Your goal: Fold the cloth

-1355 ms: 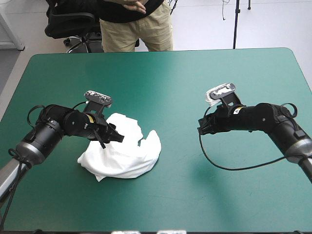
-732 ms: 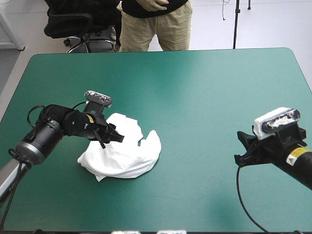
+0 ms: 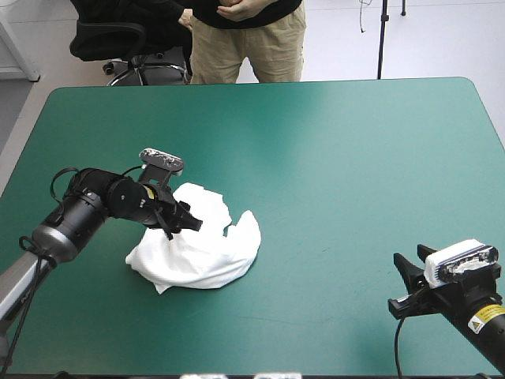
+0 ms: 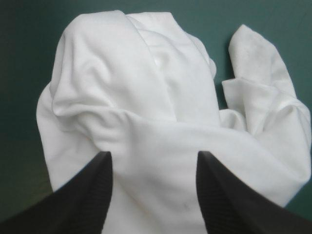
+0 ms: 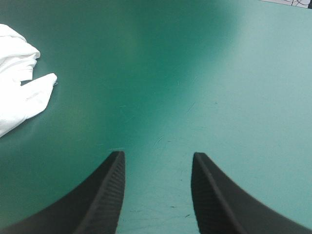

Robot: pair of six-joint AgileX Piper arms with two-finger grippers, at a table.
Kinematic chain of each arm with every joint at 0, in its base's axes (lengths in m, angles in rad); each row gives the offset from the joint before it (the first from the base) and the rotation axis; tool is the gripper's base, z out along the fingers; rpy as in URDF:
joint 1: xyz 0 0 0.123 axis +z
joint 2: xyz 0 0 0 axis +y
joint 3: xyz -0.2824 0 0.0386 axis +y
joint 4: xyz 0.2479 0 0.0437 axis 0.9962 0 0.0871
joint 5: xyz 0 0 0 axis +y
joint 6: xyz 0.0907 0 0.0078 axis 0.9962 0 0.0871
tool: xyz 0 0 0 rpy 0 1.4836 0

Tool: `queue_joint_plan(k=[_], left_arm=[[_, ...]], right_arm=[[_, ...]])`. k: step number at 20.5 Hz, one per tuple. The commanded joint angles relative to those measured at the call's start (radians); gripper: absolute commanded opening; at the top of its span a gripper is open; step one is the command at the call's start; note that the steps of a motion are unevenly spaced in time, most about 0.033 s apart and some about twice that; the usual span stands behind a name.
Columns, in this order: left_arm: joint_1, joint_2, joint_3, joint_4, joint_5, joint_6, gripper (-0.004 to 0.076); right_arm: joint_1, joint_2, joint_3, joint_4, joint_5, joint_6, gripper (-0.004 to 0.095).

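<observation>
The white T-shirt (image 3: 201, 251) lies as a crumpled heap on the teal-green cover, left of the table's middle. My left gripper (image 3: 183, 224) is well above the heap's far left part. In the left wrist view it (image 4: 153, 157) stands open, its fingers (image 4: 92, 187) apart over the folds of the T-shirt (image 4: 146, 107), with nothing pinched between them. My right gripper (image 3: 394, 282) is open near the table's near right corner, far from the heap. In the right wrist view it (image 5: 157, 157) has bare cover between its fingers, with the T-shirt (image 5: 19, 92) well ahead and off to one side.
The teal-green table (image 3: 316, 142) shows bare cover across its far half and right side. Its near edge runs close under the right arm.
My right arm has drawn back from the table's middle right to the near right corner. The left gripper has barely shifted above the heap, and the T-shirt keeps its shape.
</observation>
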Motion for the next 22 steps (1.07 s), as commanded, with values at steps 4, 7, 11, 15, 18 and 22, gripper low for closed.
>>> queue_joint_plan(k=[4, 7, 11, 15, 18, 22], left_arm=[[-0.002, 0.137, -0.024, -0.003, -0.103, -0.052, 0.0457], [-0.002, 0.212, -0.024, -0.003, -0.111, -0.050, 0.0452], [-0.002, 0.266, -0.024, -0.004, -0.100, -0.044, 0.0293], [-0.002, 0.295, -0.024, -0.059, -0.137, 0.039, -0.0014], [-0.015, 0.304, -0.033, -0.253, -0.202, 0.208, -0.0017], [-0.104, 0.353, -0.128, -0.445, -0.211, 0.395, -0.0017]], right_arm=[[0.000, 0.004, -0.026, -0.004, -0.078, 0.002, 0.0405], [0.000, 0.004, -0.026, -0.004, -0.078, 0.002, 0.0405], [0.000, 0.004, -0.026, -0.004, -0.078, 0.002, 0.0405], [0.000, 0.004, -0.026, -0.004, -0.089, 0.002, 0.0404], [0.000, 0.004, -0.026, -0.006, -0.107, 0.002, 0.0404], [0.000, 0.004, -0.034, -0.015, -0.114, 0.002, 0.0405]])
